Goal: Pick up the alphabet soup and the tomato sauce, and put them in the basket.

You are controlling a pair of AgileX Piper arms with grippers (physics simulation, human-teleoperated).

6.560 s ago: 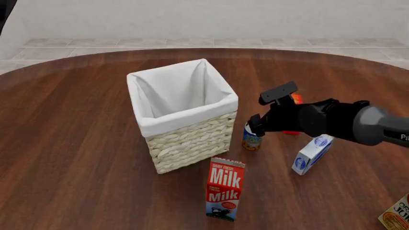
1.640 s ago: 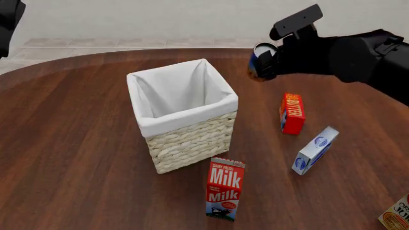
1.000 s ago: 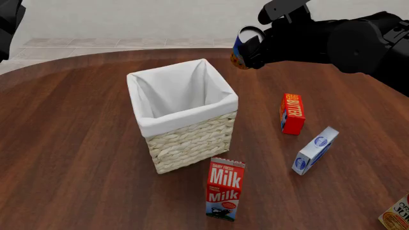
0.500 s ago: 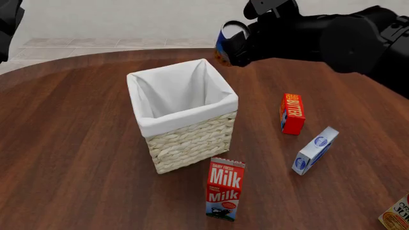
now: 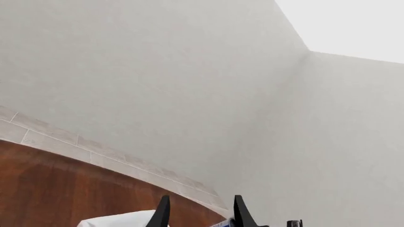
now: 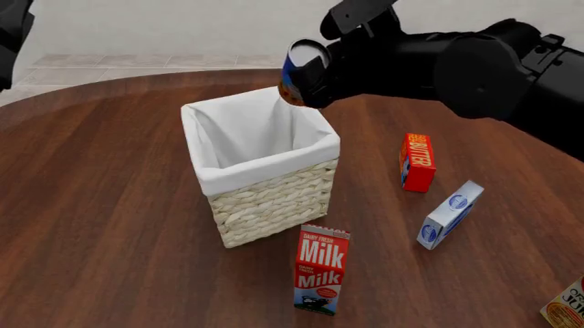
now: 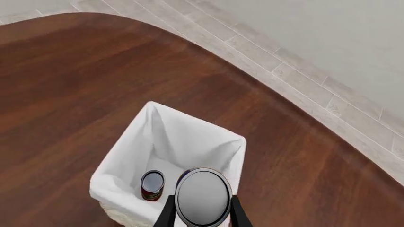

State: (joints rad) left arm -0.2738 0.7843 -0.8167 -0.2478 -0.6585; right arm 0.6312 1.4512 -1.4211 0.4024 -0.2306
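My right gripper [image 6: 308, 83] is shut on the alphabet soup [image 6: 295, 76], a blue and orange can with a silvery top, tilted in the air over the far right corner of the basket [image 6: 264, 195]. In the right wrist view the can's silvery top [image 7: 202, 196] sits between my fingers [image 7: 166, 213], above the basket's white liner [image 7: 165, 142]. The tomato sauce [image 7: 152, 185], a red can with a silvery top, stands upright inside the basket. My left gripper [image 5: 200, 218] is open and empty, held high and facing the wall; only part of the left arm [image 6: 11, 27] shows in the front view.
A milk carton [image 6: 321, 268] stands in front of the basket. A red butter box [image 6: 417, 161] and a blue-and-white box [image 6: 448, 214] lie to the right. An orange juice carton's corner [image 6: 567, 307] shows at the bottom right.
My right gripper has carried the alphabet soup up off the table and leftward, from right of the basket to above its far right corner. The left arm has moved a little further into view.
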